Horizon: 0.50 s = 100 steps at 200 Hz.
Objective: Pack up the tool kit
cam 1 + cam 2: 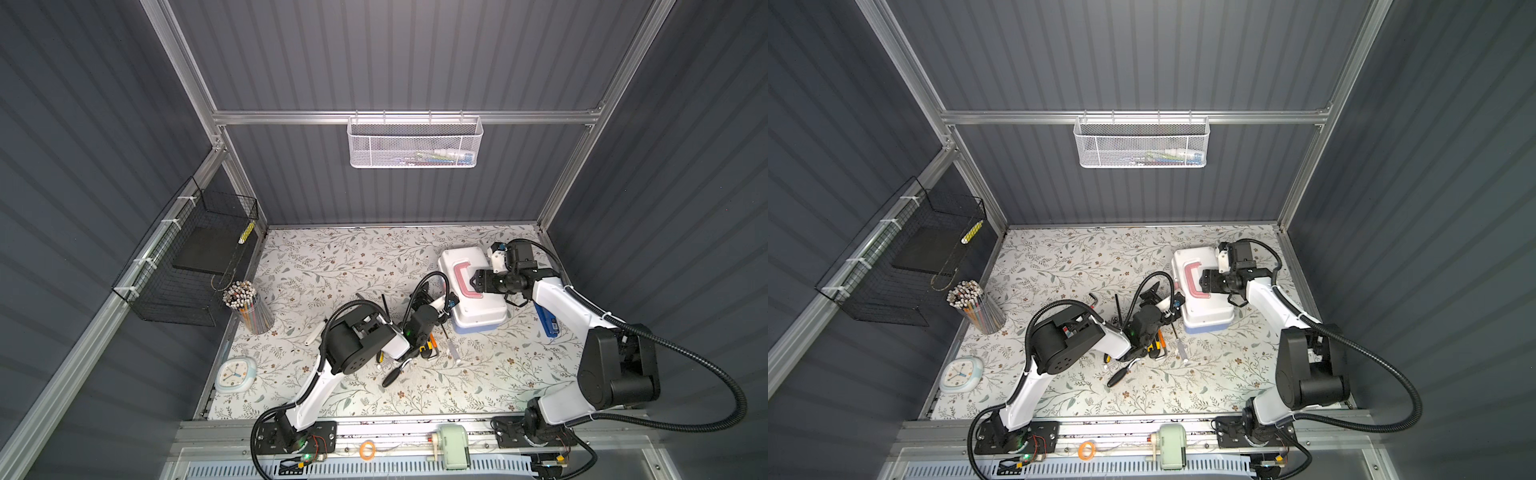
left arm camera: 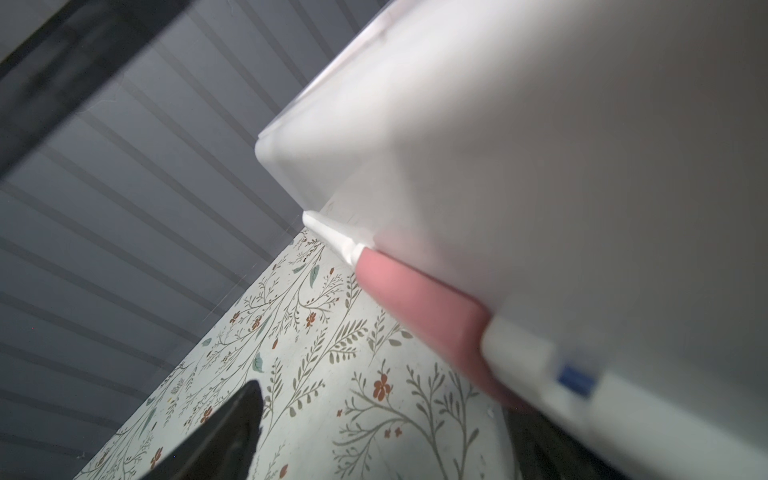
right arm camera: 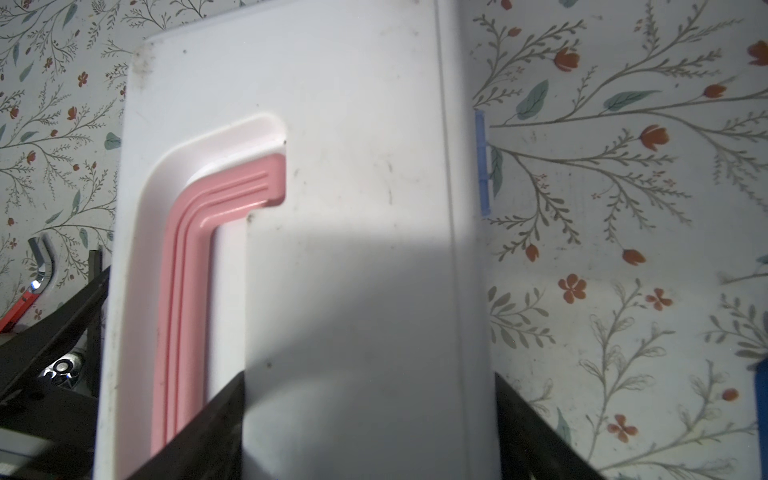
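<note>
Tool box (image 1: 473,286) at right rear of table (image 1: 332,257). Loose tools (image 1: 428,349) just left-front of it. Pencil cup (image 1: 249,311) at left edge, clock (image 1: 233,374) before it. Mesh basket (image 1: 415,143) on back rail.

No legible text, labels or numbers.

Grey ribbed walls (image 1: 415,54) in an aluminium frame (image 1: 291,117) enclose a floral-patterned worktop (image 1: 332,257), with a white mesh basket (image 1: 414,143) hung on the far rail and a black wire basket (image 1: 187,266) on the left wall.
</note>
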Available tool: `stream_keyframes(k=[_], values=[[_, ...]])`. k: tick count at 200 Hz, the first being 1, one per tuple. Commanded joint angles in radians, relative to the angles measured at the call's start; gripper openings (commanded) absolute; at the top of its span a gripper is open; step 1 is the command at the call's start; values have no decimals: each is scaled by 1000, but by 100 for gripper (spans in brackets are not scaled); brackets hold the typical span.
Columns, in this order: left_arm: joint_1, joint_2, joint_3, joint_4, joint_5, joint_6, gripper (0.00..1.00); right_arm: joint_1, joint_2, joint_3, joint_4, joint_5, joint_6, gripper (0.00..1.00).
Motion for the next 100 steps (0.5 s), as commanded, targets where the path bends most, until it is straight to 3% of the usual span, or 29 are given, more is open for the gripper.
stream_keyframes(k=[1,100], values=[[-9,37,55,75,-18,29,94,5,71,-48,-124,-27,-25,45],[-12,92,109,204,-150,71,97,8,87,-44,-182,-1,-87,38]])
